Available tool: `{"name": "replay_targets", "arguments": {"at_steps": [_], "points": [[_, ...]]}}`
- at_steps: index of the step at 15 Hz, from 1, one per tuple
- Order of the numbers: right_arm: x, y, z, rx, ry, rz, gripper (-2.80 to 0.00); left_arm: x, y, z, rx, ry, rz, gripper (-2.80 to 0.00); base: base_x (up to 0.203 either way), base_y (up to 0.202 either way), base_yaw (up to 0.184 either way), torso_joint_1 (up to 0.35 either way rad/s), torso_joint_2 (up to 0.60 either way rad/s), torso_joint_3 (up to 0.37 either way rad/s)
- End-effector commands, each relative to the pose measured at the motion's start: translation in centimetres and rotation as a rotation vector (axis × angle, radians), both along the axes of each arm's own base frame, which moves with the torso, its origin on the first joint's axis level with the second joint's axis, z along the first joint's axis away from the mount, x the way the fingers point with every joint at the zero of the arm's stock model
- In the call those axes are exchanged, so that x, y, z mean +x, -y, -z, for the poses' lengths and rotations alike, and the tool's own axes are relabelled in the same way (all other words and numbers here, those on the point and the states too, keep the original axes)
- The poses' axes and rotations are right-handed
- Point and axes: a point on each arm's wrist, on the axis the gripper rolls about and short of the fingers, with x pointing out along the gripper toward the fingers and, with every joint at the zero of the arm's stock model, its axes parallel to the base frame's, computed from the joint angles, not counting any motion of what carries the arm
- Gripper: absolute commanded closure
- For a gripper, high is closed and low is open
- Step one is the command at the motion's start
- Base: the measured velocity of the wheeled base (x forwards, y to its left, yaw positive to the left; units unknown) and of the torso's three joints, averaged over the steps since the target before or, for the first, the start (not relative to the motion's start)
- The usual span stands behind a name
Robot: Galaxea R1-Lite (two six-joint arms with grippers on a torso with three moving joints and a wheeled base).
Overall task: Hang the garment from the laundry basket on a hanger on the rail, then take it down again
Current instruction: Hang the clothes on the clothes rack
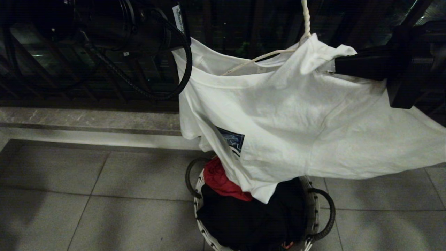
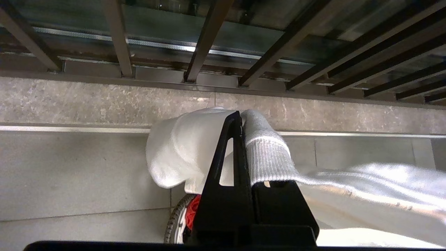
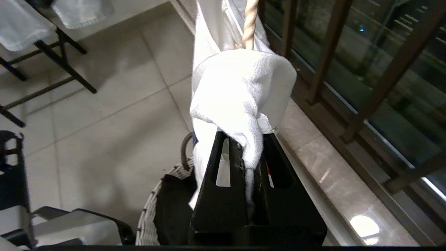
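The garment (image 1: 285,122), a white T-shirt with a blue-and-black print, hangs spread between both grippers above the laundry basket (image 1: 315,205). The thin white hanger (image 1: 306,17) sits inside its neck opening, twisted neck rising out of the top of the view. My left gripper (image 2: 239,118) is shut on the garment (image 2: 181,150) at the ribbed collar. My left arm (image 1: 139,28) is at the upper left. My right gripper (image 3: 249,146) is shut on a bunched fold of the garment (image 3: 240,90) just below the hanger (image 3: 249,24); it comes in from the right (image 1: 337,66). The rail is out of view.
A red cloth (image 1: 219,179) and dark clothes lie in the basket. Dark balcony railing bars (image 2: 205,38) and a stone ledge (image 1: 87,118) run behind. A drying rack's black legs (image 3: 66,62) stand on the tiled floor (image 1: 87,195).
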Motion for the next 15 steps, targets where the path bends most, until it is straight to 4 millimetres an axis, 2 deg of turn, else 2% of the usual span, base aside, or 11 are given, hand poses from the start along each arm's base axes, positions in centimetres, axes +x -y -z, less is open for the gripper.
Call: {"name": "replay_targets", "arguments": {"at_steps": [1, 9, 15], "points": [[-0.1, 0.2, -0.1, 0.000, 0.010, 0.010, 0.00, -0.3, 0.0, -0.1, -0.004, -0.001, 0.008, 0.00, 0.000, 0.000, 0.000, 0.000, 0.00, 0.000], [2.0, -1.1, 0.6, 0.006, 0.022, 0.004, 0.00, -1.9, 2.0, -0.2, -0.012, -0.001, 0.100, 0.00, 0.000, 0.000, 0.000, 0.000, 0.00, 0.000], [3.2, -2.6, 1.1, 0.011, 0.041, 0.028, 0.00, -1.9, 2.6, -0.1, -0.050, -0.006, 0.113, 0.00, 0.000, 0.000, 0.000, 0.000, 0.00, 0.000]]}}
